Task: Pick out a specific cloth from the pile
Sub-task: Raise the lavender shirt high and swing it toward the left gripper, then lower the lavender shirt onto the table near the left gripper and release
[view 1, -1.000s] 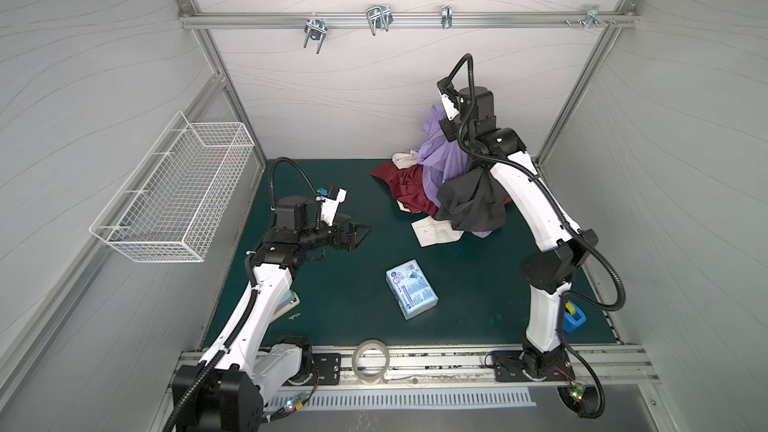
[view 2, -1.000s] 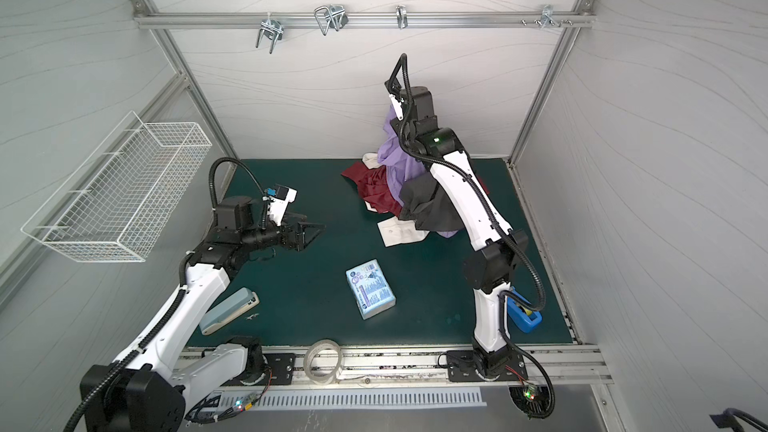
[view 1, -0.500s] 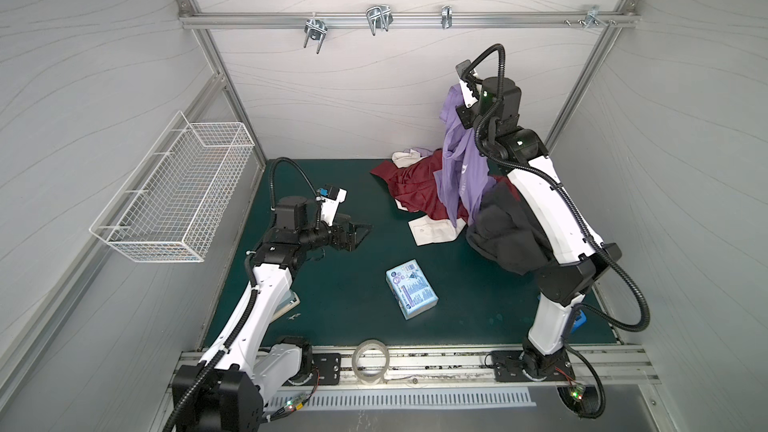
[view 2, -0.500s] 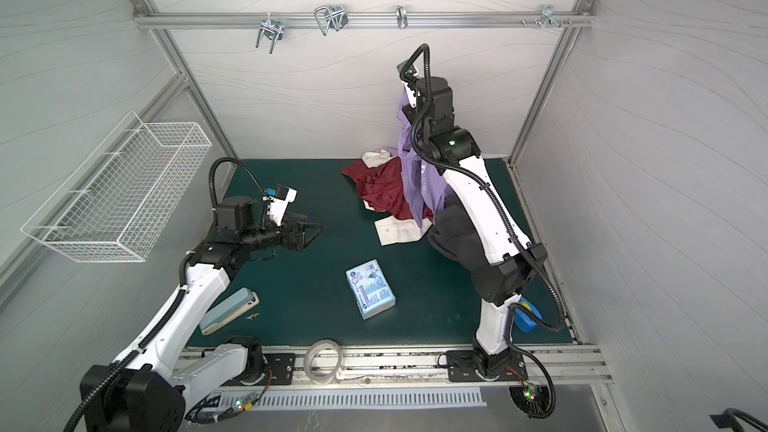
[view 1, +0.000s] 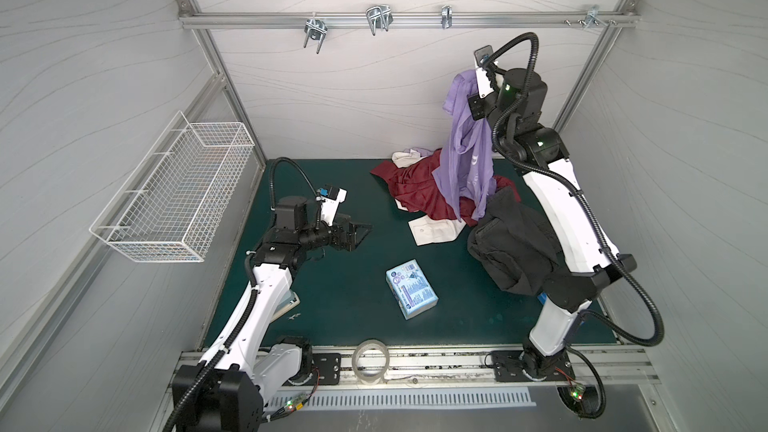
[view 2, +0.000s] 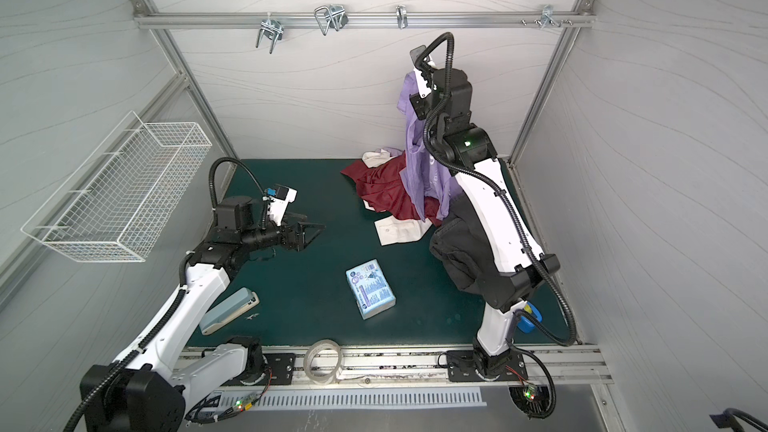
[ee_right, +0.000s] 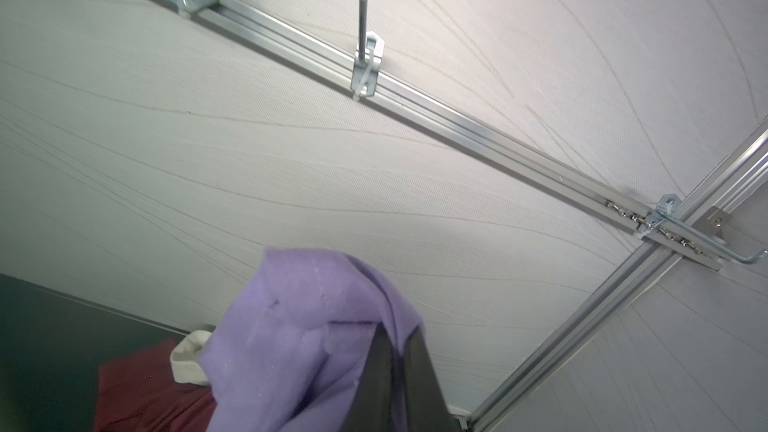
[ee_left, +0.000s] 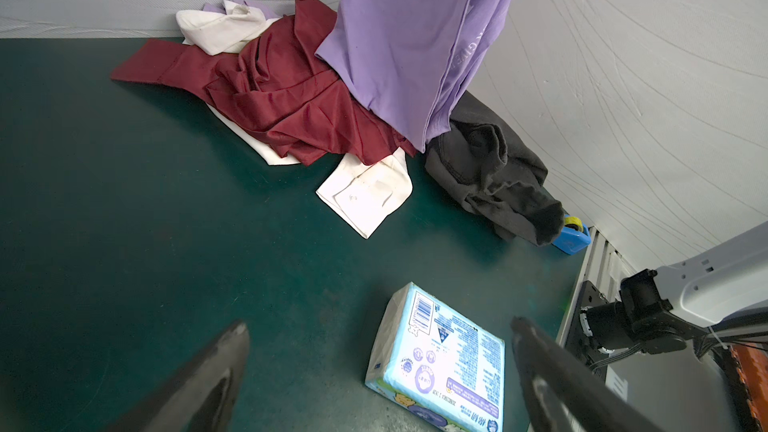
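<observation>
Right fingers (ee_right: 424,388) are pinched tight on a bunched fold at the top of the lavender garment (view 1: 465,151). They hold it high up near the back wall (view 1: 374,89), so it hangs in one long limp drape. Its lower end comes down over the pile (view 1: 415,205), where the maroon satin cloth (view 1: 399,184), a white shirt (view 1: 432,228) and a dark grey garment (view 1: 511,251) lie heaped on the green worktop (view 1: 332,284). From where I stand I cannot tell whether the hem hangs free of the maroon or brushes it. Left fingers (ee_left: 208,380) stand spread wide with nothing between them, low over the worktop and well apart from the clothes.

To my eye the lavender piece is thin, light and quite floppy. It has no stiffness at all, so it will swing and fold with any move and trail whatever part is not held. A gathered handful, such as the one now gripped, looks the safest purchase, since a single layer could slip out of a narrow pinch. The satin under it looks slick and might slide along if the hem drags. If a second hold is wanted, the hanging lower corner is the obvious place.
</observation>
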